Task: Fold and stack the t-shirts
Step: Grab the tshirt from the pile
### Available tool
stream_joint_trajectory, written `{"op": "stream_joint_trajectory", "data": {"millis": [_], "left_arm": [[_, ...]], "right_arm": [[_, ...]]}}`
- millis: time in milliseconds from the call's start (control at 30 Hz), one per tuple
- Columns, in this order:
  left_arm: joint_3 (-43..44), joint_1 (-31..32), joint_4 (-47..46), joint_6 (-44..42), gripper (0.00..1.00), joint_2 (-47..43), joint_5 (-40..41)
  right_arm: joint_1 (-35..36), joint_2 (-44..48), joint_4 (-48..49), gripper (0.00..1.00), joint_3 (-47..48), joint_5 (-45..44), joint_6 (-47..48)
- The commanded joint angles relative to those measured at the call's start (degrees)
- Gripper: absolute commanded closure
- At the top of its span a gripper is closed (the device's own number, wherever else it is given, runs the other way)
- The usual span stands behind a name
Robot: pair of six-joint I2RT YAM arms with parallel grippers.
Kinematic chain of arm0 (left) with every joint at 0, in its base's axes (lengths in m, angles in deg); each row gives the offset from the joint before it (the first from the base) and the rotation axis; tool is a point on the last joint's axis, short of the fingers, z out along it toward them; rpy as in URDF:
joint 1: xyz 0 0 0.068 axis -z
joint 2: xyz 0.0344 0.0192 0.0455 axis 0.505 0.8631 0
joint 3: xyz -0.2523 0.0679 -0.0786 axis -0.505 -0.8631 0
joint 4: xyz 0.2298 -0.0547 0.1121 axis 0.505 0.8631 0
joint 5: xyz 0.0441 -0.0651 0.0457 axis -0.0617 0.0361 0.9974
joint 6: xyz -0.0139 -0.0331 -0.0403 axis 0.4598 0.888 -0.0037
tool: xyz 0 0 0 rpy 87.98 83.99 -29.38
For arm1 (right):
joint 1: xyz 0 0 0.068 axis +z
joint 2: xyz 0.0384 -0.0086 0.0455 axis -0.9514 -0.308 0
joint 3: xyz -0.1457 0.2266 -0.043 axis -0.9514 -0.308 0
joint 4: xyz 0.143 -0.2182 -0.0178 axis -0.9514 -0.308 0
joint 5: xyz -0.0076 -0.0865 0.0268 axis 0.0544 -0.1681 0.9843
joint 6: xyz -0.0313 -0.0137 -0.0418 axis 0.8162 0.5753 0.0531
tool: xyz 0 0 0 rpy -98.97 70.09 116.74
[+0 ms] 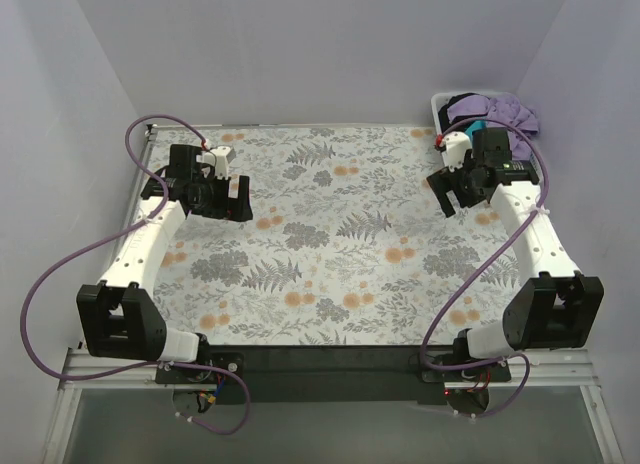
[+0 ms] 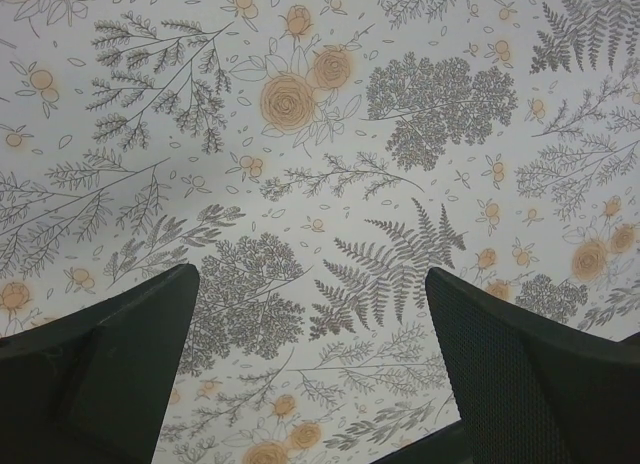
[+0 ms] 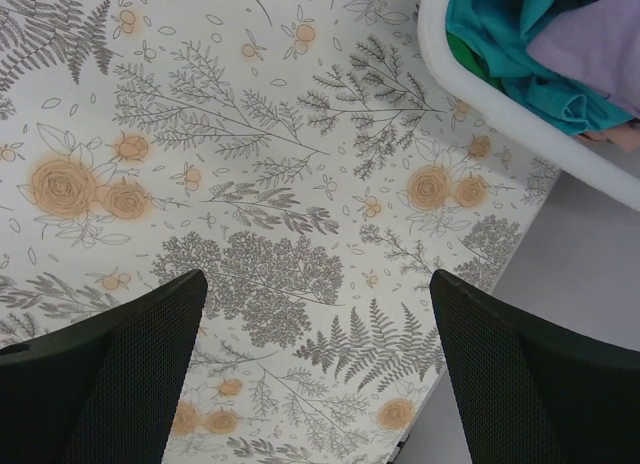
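The t-shirts lie bunched in a white basket point(image 1: 437, 108) at the table's far right corner: a lavender-purple one point(image 1: 510, 113) on top with dark cloth point(image 1: 465, 108) beside it. The right wrist view shows the basket's rim point(image 3: 500, 109) with a teal shirt point(image 3: 500, 29) and the lavender shirt point(image 3: 595, 44) inside. My right gripper point(image 1: 450, 194) point(image 3: 318, 369) is open and empty, hovering above the floral covering just in front of the basket. My left gripper point(image 1: 228, 197) point(image 2: 312, 364) is open and empty above the covering at the far left.
The floral-printed covering point(image 1: 340, 234) spans the whole table. Lavender walls close in the back and both sides. The table's right edge and the lavender wall point(image 3: 580, 274) show past the basket in the right wrist view. Purple cables loop beside both arms.
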Motion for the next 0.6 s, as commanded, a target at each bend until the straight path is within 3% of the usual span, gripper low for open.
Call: {"op": "stream_joint_trajectory", "data": {"millis": [0,200,333,533,567], "left_arm": [[0.9,0.0,-0.6,0.0,0.02,-0.3,-1.4],[2.9,-0.1,0.1,0.1,0.02,0.8,-3.0],[4.7,-0.1,2.1,0.0,0.02,2.4,-4.1],[6.8,0.0,4.1,-0.1,0.02,4.0,-5.0],[7.1,0.0,4.3,-0.1,0.02,4.4,-4.8]], "right_arm": [[-1.2,-1.3,2.4,0.0,6.0,-3.1,1.8],[-8.3,-11.9,1.9,0.0,22.6,-7.2,4.1],[-13.2,-22.4,-0.5,0.0,42.8,-8.1,3.3],[-17.7,-34.0,-0.1,0.0,52.6,-2.9,-2.0],[-18.6,-34.8,0.1,0.04,53.7,-0.8,-2.6]]}}
